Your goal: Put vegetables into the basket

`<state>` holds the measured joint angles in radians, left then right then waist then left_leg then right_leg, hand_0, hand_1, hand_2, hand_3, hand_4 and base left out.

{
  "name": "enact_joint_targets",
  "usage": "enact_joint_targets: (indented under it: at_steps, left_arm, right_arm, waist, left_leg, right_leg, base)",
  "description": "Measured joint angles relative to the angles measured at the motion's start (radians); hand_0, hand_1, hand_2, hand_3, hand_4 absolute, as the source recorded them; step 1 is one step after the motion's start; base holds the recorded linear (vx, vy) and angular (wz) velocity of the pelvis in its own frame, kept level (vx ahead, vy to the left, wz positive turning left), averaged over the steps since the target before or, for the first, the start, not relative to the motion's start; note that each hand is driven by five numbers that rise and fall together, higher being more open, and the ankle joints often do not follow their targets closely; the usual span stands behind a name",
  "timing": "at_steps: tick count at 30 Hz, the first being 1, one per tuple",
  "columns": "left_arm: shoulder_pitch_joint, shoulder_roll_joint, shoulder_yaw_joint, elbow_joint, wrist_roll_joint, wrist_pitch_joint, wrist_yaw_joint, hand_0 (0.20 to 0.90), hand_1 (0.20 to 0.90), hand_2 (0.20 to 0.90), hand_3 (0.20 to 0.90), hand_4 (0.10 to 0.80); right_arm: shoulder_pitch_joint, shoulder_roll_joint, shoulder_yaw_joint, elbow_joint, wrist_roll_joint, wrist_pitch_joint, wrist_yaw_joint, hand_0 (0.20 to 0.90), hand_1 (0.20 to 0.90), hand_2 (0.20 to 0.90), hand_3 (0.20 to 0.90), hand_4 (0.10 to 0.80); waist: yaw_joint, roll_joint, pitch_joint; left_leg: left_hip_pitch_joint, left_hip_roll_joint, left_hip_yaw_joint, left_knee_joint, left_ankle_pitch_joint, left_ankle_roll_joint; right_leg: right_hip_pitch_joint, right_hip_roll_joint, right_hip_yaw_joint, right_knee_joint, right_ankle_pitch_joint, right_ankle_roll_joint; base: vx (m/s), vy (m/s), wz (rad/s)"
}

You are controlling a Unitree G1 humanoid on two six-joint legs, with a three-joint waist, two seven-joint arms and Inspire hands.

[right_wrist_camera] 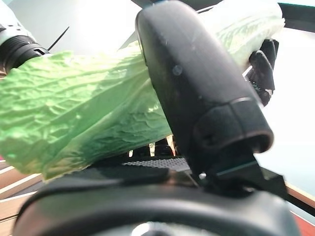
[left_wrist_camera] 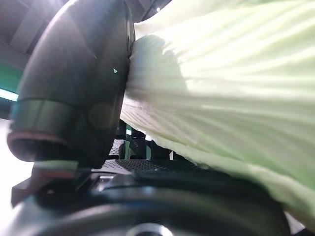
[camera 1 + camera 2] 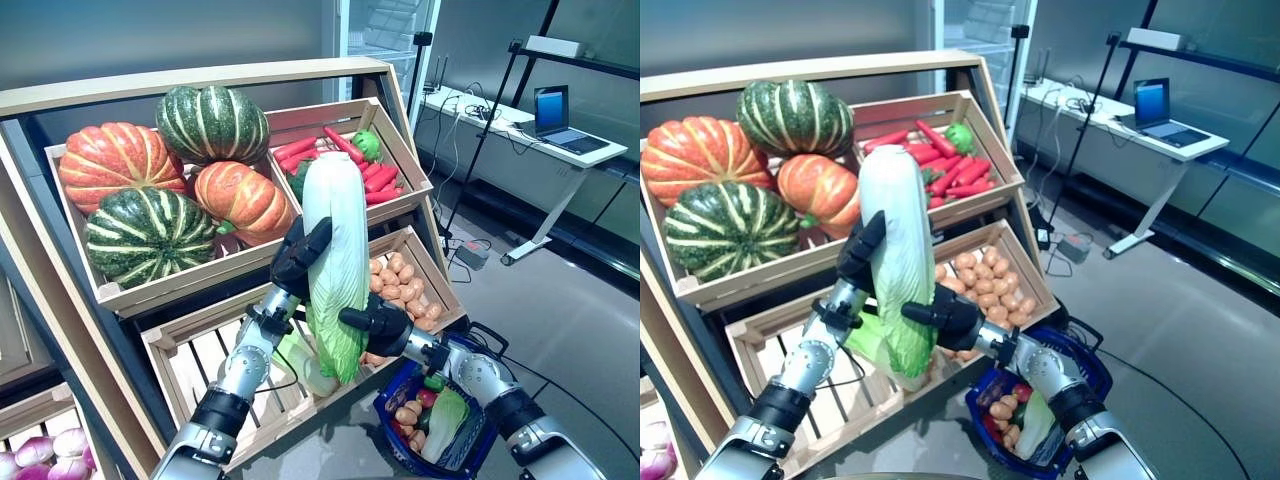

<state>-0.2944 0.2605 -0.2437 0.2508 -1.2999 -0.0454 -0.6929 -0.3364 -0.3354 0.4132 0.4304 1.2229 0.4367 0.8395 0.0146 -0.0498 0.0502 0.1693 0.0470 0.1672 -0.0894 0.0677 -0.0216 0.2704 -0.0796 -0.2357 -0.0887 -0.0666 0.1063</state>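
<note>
A long napa cabbage [image 3: 335,260] stands upright in the air, white stem end up and green leaves down, in front of the wooden shelf. My left hand [image 3: 298,258] grips its left side, the thumb [image 2: 74,88] pressed into the leaves. Lower on the right, my open right hand [image 3: 388,328] rests against it with its thumb [image 1: 197,88] across the leaves. The blue basket [image 3: 1092,368] sits on the floor at the lower right, below my right forearm. It holds potatoes, another cabbage [image 3: 445,425] and a few small vegetables.
The tilted shelf carries crates of pumpkins [image 3: 150,190], red peppers [image 3: 345,155] and potatoes [image 3: 405,285]. Another cabbage [image 3: 300,362] lies in the slatted lower crate behind the held one. Onions [image 3: 45,450] show at the bottom left. A desk with a laptop [image 3: 555,110] stands to the right.
</note>
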Motion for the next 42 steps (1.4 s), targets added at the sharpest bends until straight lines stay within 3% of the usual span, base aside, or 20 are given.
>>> enact_joint_targets:
  at_steps: [2,3,4,19,20,21,22,42]
  left_arm:
    - [0.0,0.009,-0.009,0.0,0.004,0.0,0.0,0.3,0.3,0.3,0.3,0.4]
    - [0.0,0.012,-0.012,0.0,0.007,0.0,0.0,0.3,0.3,0.3,0.3,0.4]
    - [0.0,0.016,-0.018,0.0,0.012,0.0,0.0,0.3,0.3,0.3,0.3,0.4]
    - [0.0,0.036,-0.023,0.0,0.044,0.008,0.01,0.3,0.3,0.3,0.3,0.4]
    - [0.0,0.035,-0.023,0.0,0.045,0.008,0.011,0.338,0.338,0.338,0.338,0.425]
    - [0.0,0.035,-0.023,0.0,0.045,0.009,0.012,0.467,0.467,0.467,0.467,0.511]
    - [0.0,0.034,-0.023,0.0,0.047,0.01,0.014,0.9,0.9,0.9,0.9,0.8]
    - [0.003,0.067,0.01,0.036,0.247,0.103,-0.009,0.9,0.9,0.9,0.9,0.8]
  right_arm:
    - [0.0,-0.005,0.0,0.0,-0.001,-0.002,-0.003,0.408,0.408,0.408,0.408,0.472]
    - [0.0,-0.006,0.001,0.0,-0.002,-0.002,-0.007,0.316,0.316,0.316,0.316,0.411]
    - [0.0,-0.007,0.002,0.003,-0.002,-0.003,-0.016,0.3,0.3,0.3,0.3,0.4]
    - [0.0,-0.014,0.025,0.019,0.0,-0.012,-0.04,0.3,0.3,0.3,0.3,0.4]
    - [0.0,-0.013,0.025,0.019,-0.001,-0.012,-0.041,0.3,0.3,0.3,0.3,0.4]
    - [0.0,-0.014,0.025,0.019,-0.001,-0.012,-0.042,0.3,0.3,0.3,0.3,0.4]
    - [0.0,-0.013,0.025,0.021,-0.001,-0.013,-0.043,0.3,0.3,0.3,0.3,0.4]
    - [0.078,0.013,-0.008,0.067,-0.047,-0.012,-0.038,0.3,0.3,0.3,0.3,0.4]
  waist:
    - [0.0,0.0,0.0]
    - [0.0,0.0,0.0]
    - [0.0,0.0,0.0]
    - [-0.002,0.0,-0.001]
    - [-0.002,0.0,-0.001]
    - [-0.002,0.0,-0.001]
    - [-0.002,0.0,-0.001]
    - [-0.029,0.011,0.0]
  left_leg:
    - [0.0,0.0,0.0,0.0,0.0,0.0]
    - [0.0,0.0,0.0,0.0,0.0,0.0]
    - [0.0,0.0,0.0,0.0,0.0,0.0]
    - [0.0,0.0,0.0,0.0,0.0,0.0]
    - [0.0,0.0,0.0,0.0,0.0,0.0]
    - [0.0,0.0,0.0,0.0,0.0,0.0]
    - [0.0,0.0,0.0,0.0,0.0,0.0]
    - [0.0,0.003,0.005,0.0,0.0,0.001]
  right_leg:
    - [0.0,0.0,0.0,0.0,0.0,0.0]
    - [0.0,0.0,0.0,0.0,0.0,0.0]
    - [0.0,0.0,0.0,0.0,0.0,0.0]
    - [-0.001,0.0,0.0,0.0,0.0,0.0]
    - [-0.001,0.0,0.0,0.0,0.0,0.0]
    - [-0.001,0.0,0.0,0.0,0.0,0.0]
    - [-0.001,0.0,0.0,0.0,0.0,0.0]
    - [-0.005,0.0,0.005,0.0,0.0,0.0]
  base:
    - [0.0,0.0,0.0]
    - [0.0,0.0,0.0]
    - [0.0,0.0,0.0]
    - [0.0,0.0,0.0]
    - [0.0,0.0,0.0]
    - [0.0,0.0,0.0]
    - [0.0,0.0,0.0]
    - [0.0,0.0,0.0]
